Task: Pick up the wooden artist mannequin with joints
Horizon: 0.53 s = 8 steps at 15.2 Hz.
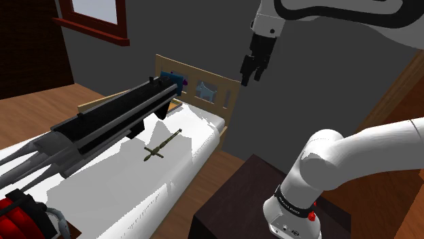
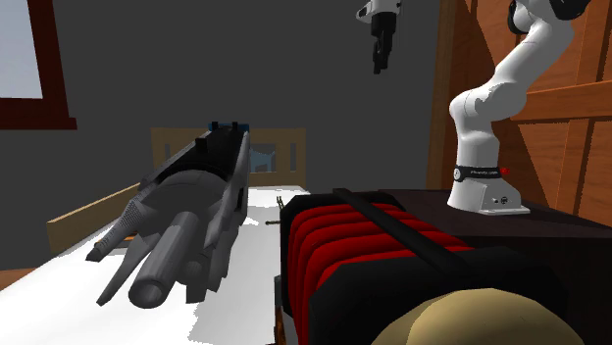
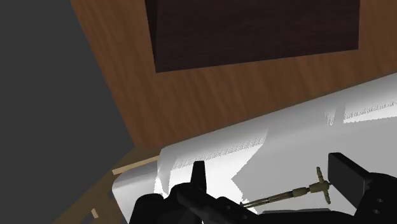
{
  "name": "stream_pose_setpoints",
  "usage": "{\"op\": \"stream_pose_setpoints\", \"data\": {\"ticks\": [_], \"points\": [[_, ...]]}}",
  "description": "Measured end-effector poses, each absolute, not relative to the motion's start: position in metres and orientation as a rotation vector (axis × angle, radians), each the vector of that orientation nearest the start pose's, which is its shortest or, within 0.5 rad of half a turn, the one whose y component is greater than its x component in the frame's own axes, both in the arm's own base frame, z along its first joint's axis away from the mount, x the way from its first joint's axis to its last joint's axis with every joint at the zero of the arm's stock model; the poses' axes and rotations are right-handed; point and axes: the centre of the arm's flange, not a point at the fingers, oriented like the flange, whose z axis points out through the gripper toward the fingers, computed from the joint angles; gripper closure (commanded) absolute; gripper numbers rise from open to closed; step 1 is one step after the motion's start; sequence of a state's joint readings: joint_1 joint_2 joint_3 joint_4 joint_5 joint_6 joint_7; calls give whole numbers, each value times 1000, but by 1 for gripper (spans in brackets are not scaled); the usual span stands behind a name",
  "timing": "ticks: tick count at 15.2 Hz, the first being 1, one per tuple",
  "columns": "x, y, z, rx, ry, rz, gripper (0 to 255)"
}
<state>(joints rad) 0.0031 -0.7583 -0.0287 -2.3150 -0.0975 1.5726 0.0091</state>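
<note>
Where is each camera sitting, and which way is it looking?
Shoulder view: up beside the stand, looking down across the white bed at the mannequin; the white arm and gripper show.
Second exterior view: low at the bed's foot, facing the headboard past a red and black thing; the arm stands at its right.
Wrist view: on the hand, looking down at bed, wooden floor and mannequin; both open fingers show.
Shared: shoulder and wrist views both show the mannequin lying on the bed.
</note>
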Motion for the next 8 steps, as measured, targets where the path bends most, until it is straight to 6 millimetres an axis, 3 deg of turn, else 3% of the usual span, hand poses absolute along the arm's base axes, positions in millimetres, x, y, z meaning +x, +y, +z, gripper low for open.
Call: {"op": "stream_pose_setpoints", "data": {"ticks": [3,8], "points": [[320,-13,589,-3215,104,-24,0],[345,18,539,-3189,345,-21,0]]}}
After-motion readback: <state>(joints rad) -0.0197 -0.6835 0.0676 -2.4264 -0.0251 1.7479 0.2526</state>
